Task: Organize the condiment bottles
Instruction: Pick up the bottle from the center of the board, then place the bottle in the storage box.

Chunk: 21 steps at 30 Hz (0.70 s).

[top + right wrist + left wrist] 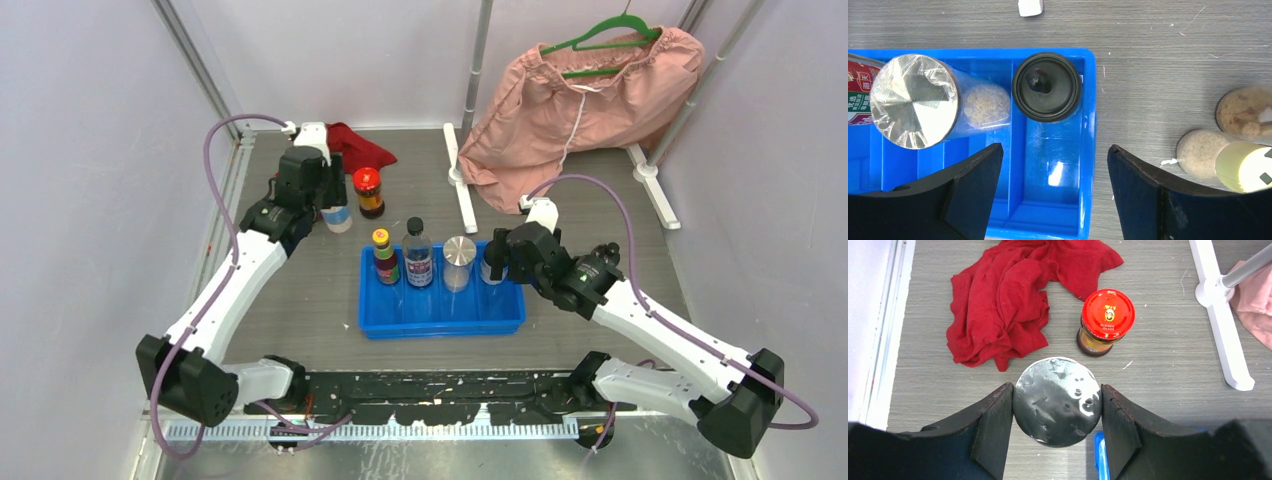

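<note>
My left gripper (pixel 328 203) is shut on a clear bottle with a silver cap (pixel 1057 401), left of the blue tray (pixel 440 318); in the top view the bottle (pixel 337 217) hangs below the fingers. A red-capped jar (pixel 368 192) stands just behind it on the table, also in the left wrist view (pixel 1106 320). In the tray stand a yellow-capped bottle (pixel 384 257), a black-capped clear bottle (pixel 417 255), a silver-capped jar (pixel 459 262) and a black-capped bottle (pixel 1047 86). My right gripper (pixel 1054 150) is open and empty over the tray's right end compartment.
A red cloth (pixel 1013 300) lies at the back left. A white rack foot (pixel 460 185) and a pink garment (pixel 580 100) stand behind the tray. Right of the tray, two more jars stand on the table: a brown one (pixel 1243 112) and a beige one (pixel 1200 150) with a yellow cap (pixel 1245 167).
</note>
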Available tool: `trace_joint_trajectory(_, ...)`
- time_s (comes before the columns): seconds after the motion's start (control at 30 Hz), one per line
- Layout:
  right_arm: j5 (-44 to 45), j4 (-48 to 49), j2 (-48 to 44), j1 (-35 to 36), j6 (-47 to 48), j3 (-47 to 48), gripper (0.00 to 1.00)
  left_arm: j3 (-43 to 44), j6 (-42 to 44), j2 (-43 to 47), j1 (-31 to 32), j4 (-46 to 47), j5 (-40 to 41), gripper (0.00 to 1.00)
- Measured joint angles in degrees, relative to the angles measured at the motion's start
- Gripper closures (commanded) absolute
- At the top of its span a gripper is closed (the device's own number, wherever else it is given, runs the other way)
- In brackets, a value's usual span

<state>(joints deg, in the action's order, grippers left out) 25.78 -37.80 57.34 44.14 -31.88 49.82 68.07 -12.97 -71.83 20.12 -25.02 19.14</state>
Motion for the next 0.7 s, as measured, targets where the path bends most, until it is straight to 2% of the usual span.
trace_joint_trajectory(0.7, 0.17, -2.49, -1.97, 0.00, -1.01, 0.02, 0.18, 8.13, -0.26, 10.27, 0.00, -20.13, -4.79, 0.43)
